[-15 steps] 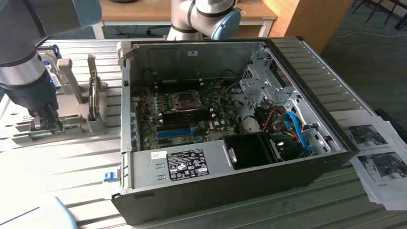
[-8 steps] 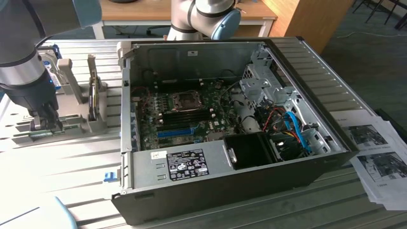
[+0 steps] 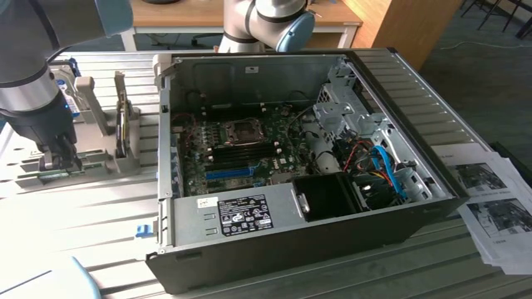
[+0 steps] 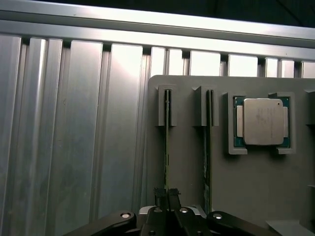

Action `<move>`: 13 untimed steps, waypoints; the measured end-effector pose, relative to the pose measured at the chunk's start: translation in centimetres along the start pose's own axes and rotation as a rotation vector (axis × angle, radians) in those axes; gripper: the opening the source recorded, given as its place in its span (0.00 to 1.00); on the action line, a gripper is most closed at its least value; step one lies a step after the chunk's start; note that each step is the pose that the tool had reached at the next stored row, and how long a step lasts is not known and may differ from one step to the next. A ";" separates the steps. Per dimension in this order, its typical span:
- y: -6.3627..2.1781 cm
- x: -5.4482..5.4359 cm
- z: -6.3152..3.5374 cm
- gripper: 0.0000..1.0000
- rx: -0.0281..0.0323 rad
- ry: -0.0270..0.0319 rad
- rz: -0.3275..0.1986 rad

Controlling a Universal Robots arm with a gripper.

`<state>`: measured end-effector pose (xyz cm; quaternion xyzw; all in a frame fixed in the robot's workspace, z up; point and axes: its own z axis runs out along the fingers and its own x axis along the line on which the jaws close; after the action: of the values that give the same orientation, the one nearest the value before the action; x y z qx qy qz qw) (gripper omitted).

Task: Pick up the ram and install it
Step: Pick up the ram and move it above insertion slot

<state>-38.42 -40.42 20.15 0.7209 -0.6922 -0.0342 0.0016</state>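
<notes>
The ram point(image 4: 167, 147) stands on edge in a slot of a grey holder point(image 4: 187, 167), a thin dark green stick seen from above. My gripper point(image 4: 167, 196) is directly over the near end of it, its two black fingers point(image 4: 159, 197) pressed close on either side of the stick, shut on it. A second stick point(image 4: 207, 147) sits in the neighbouring slot. In the exterior view my gripper point(image 3: 60, 163) reaches down into the holder point(image 3: 91, 163) at that view's left, beside the open computer case point(image 3: 291, 162) with its motherboard point(image 3: 241, 149).
A processor chip point(image 4: 263, 121) lies in a recess of the holder. A thin circuit card stands upright in a stand between holder and case. Papers point(image 3: 490, 205) lie at the exterior view's right. The table point(image 4: 74, 137) is ribbed metal.
</notes>
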 end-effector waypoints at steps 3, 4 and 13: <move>0.00 0.0 0.00 0.11 0.0002 -0.0002 0.005; 0.00 0.0 0.00 0.11 0.0002 -0.0003 0.005; 0.01 0.0 -0.30 0.11 0.0003 -0.0002 0.005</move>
<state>-38.42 -40.42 20.45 0.7192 -0.6940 -0.0342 0.0015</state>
